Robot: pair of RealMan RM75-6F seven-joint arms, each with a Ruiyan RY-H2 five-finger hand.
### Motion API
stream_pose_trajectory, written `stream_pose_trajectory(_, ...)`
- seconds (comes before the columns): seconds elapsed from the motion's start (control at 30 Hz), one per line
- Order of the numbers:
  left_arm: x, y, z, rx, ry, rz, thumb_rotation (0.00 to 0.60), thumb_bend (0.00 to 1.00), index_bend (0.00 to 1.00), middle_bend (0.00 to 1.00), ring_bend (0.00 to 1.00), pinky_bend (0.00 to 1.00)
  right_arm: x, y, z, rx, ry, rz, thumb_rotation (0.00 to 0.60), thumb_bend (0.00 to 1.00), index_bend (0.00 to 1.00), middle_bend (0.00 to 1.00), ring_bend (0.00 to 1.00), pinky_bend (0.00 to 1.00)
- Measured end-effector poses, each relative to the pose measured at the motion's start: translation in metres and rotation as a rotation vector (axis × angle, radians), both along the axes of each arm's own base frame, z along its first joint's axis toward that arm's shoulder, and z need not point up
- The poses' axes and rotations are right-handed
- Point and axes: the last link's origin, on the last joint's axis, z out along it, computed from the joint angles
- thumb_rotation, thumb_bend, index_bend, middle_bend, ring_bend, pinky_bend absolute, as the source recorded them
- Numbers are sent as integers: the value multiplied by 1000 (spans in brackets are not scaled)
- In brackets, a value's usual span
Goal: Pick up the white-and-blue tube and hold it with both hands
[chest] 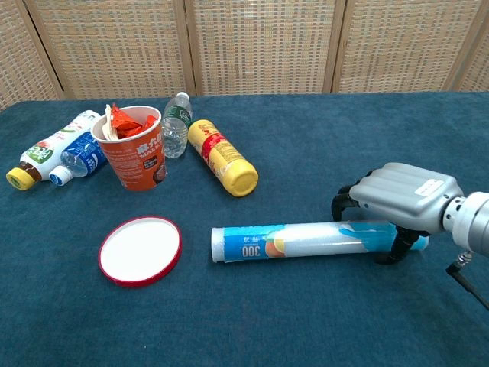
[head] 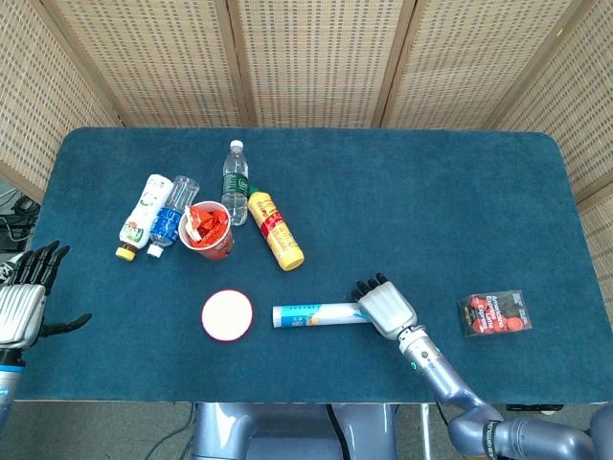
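The white-and-blue tube (head: 311, 313) (chest: 298, 239) lies flat on the blue table, its length running left to right near the front edge. My right hand (head: 385, 307) (chest: 401, 195) sits over the tube's right end. Its fingers (chest: 345, 200) curl down behind the tube and the thumb (chest: 393, 248) is on the near side, as it begins to close around the tube, which still rests on the cloth. My left hand (head: 24, 302) hangs off the table's left edge with fingers spread and nothing in it; only the head view shows it.
A red-rimmed white lid (head: 227, 314) (chest: 140, 249) lies left of the tube. Behind it stand an orange cup (chest: 134, 149) of wrappers, a yellow bottle (chest: 223, 157), a water bottle (head: 235, 182) and two more bottles (chest: 57, 153). A red packet (head: 495, 312) lies to the right.
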Motion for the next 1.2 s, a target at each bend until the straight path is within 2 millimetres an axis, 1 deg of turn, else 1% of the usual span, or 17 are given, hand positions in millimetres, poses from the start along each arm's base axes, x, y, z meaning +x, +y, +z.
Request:
stream_pose_trajectory(0.03,0,0,0,-1,-1,1,600,0,0,0,0,0,-2,-1,-2,1,8,-7,600,424,394,396,375,299)
stream_pose_trajectory(0.07,0,0,0,-2,-2,1,600,0,0,0,0,0,-4,-2,-3,3,15,-10,600,471,427,424,405,320)
stream_pose_trajectory(0.13,0,1,0,-3,-3,1,600,0,0,0,0,0,-5,-3,-6,7,28,-9,600,571,512,501,491,403)
stream_pose_trajectory(0.2,-1,1,0,-4,-4,2,600,0,0,0,0,0,-5,-3,-7,8,30,-5,600,666,615,599,610,540)
stream_pose_trajectory(0.27,-1,1,0,-3,-6,2,600,0,0,0,0,0,-4,-3,-6,6,17,-4,600,706,653,634,662,603)
stream_pose_trajectory(0.4,-1,1,0,-5,-7,4,600,0,0,0,0,0,1,-2,2,2,-35,5,600,729,663,641,683,625)
stream_pose_trajectory(0.5,-1,2,-1,-9,-6,5,600,0,0,0,0,0,7,-1,15,-3,-74,16,600,738,665,641,686,639)
stream_pose_trajectory(0.67,1,3,-2,-15,-3,-1,600,0,0,0,0,0,18,-1,43,-12,-147,23,600,738,669,642,686,639)
stream_pose_trajectory(0.8,8,3,-3,-31,-13,-24,600,0,0,0,0,0,29,-5,64,-25,-190,32,600,738,672,643,687,639)
stream_pose_trajectory(0.9,21,6,-1,-34,-8,-70,600,0,0,0,0,0,37,-10,75,-28,-216,30,600,738,673,645,688,640)
stream_pose_trajectory(1.0,41,14,0,-48,-3,-129,600,0,0,0,0,0,45,-15,79,-37,-219,25,600,739,673,645,688,640)
stream_pose_trajectory(1.2,103,43,-5,-89,33,-319,600,0,0,0,0,0,62,-21,84,-59,-215,5,600,738,674,645,690,640)
